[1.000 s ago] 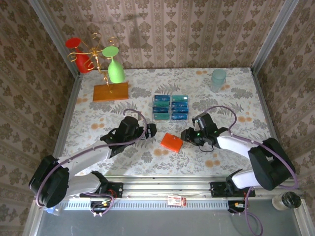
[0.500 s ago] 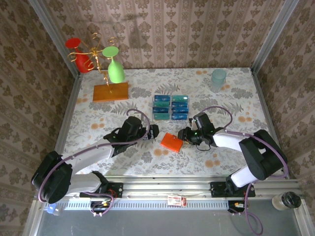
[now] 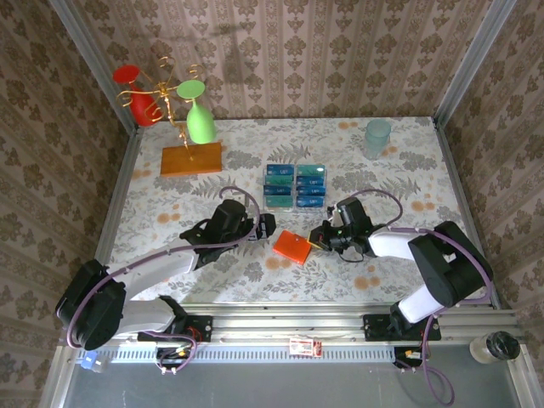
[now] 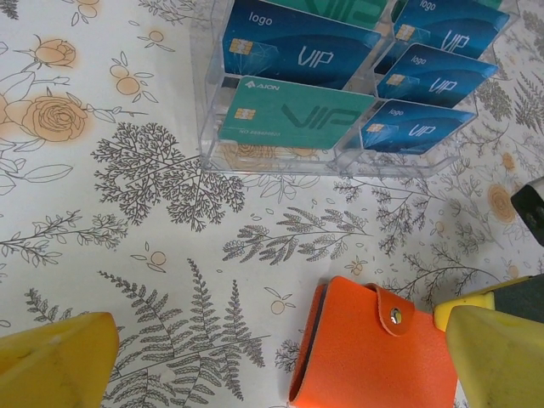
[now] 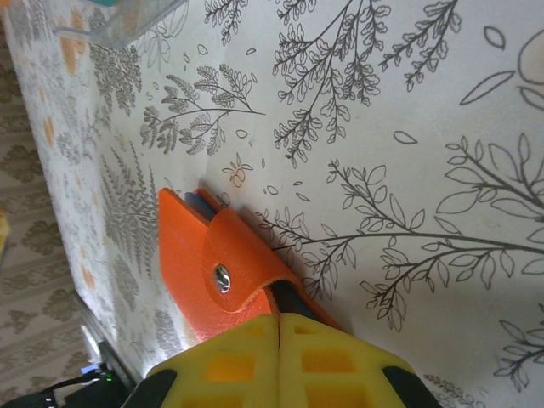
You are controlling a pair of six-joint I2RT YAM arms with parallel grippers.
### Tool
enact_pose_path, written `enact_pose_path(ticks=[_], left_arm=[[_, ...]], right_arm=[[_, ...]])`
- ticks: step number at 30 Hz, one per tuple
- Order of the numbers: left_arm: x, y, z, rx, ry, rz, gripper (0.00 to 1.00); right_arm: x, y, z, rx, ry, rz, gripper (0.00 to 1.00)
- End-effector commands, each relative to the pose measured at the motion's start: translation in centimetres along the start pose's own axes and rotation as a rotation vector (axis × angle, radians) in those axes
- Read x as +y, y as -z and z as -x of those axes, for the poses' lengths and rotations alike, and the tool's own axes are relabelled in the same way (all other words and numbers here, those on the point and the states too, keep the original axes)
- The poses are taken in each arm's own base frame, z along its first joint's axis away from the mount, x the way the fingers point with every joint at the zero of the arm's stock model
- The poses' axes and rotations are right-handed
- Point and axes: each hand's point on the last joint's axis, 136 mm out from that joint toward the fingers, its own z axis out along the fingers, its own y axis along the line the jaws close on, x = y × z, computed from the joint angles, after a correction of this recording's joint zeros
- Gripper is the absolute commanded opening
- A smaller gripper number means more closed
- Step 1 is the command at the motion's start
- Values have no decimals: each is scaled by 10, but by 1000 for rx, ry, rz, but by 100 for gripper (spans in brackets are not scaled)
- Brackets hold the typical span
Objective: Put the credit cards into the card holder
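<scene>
Top external view: the floral table was seen from above, and both arms reached toward the middle of the frame.
Card holder: the orange-red card holder lay flat on the table at lower centre, between the two grippers, with its flap over the top face.
Credit cards: the credit cards, blue and teal, sat in the compartments of a clear tray. The tray was just above the holder in the frame and apart from it.
Left gripper: the left gripper sat just left of the holder's upper corner.
Left wrist view: the left gripper's yellow fingers stood wide apart at the lower corners of the frame, gripping nothing. The holder lay at lower right with its snap stud up. The tray wall ran across the upper half, with a teal card nearest and blue ones behind it and to its right.
Right gripper: the right gripper was at the holder's right edge, touching it.
Right wrist view: the right gripper's yellow pads were pressed together at bottom centre with no gap between them. The holder lay directly ahead, and the root of its flap met the fingertips. Whether any of the flap was pinched could not be told.
Background, upper left: a wooden slab carried a gold rack holding a green glass and a red glass.
Background, upper right: a pale teal cup stood well apart from the rest.
</scene>
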Motion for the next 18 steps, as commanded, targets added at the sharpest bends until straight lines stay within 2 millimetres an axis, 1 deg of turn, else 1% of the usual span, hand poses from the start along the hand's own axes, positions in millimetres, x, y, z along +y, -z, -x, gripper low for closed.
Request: enact_pose_path(ticks=[1, 3, 4, 5, 9, 14, 18], left_arm=[[-12, 10, 12, -40, 80, -42, 100], [-15, 13, 16, -58, 139, -71, 100], [-17, 14, 18, -68, 163, -85, 100], [-19, 14, 20, -79, 191, -104, 100], [-30, 16, 30, -116, 280, -177, 100], [-39, 20, 43, -185, 412, -273, 100], [-43, 20, 51, -231, 501, -333, 100]], right_arm=[[34, 15, 6, -27, -44, 125, 0], [49, 25, 12, -62, -74, 165, 0], [61, 34, 16, -90, -73, 199, 0], [69, 40, 20, -108, -85, 218, 0], [94, 60, 32, -178, -108, 272, 0], [115, 82, 50, -284, -169, 335, 0], [129, 94, 62, -349, -223, 397, 0]])
